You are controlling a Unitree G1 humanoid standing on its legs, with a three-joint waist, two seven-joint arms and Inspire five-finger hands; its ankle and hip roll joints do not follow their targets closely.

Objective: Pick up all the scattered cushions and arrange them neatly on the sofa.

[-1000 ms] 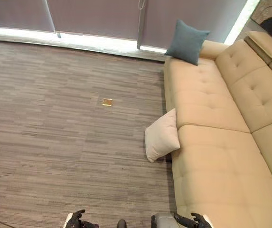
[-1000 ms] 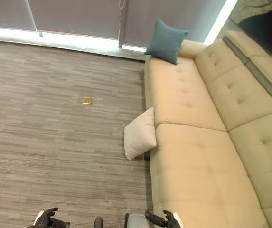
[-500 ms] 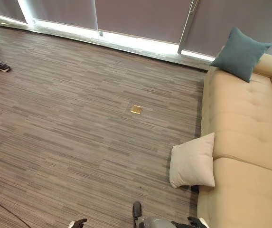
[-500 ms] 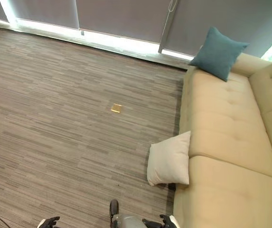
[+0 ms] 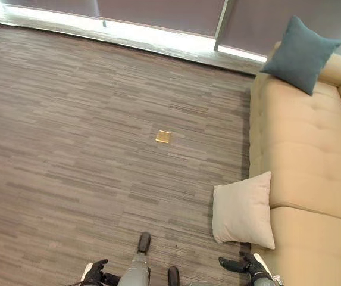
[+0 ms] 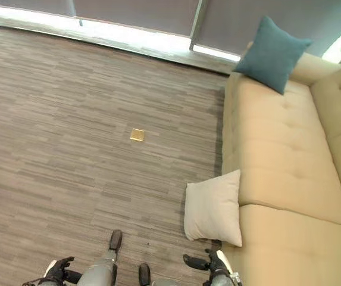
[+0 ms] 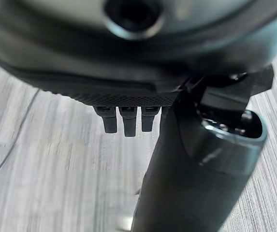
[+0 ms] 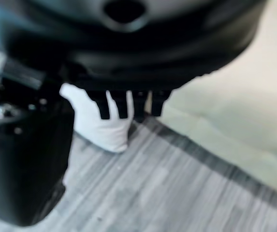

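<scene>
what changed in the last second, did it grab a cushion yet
No cushion taken. The robot has stepped forward, so the whole scene has shifted in view. The beige cushion still leans on the floor against the sofa front, and the teal cushion still sits at the sofa's far end. The left hand and right hand stay low and open, holding nothing; the right one is now close to the beige cushion.

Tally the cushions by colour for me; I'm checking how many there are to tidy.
Teal cushion, propped at the sofa's far end: 1
Cream cushion, on the floor leaning against the sofa front: 1
Total: 2
</scene>
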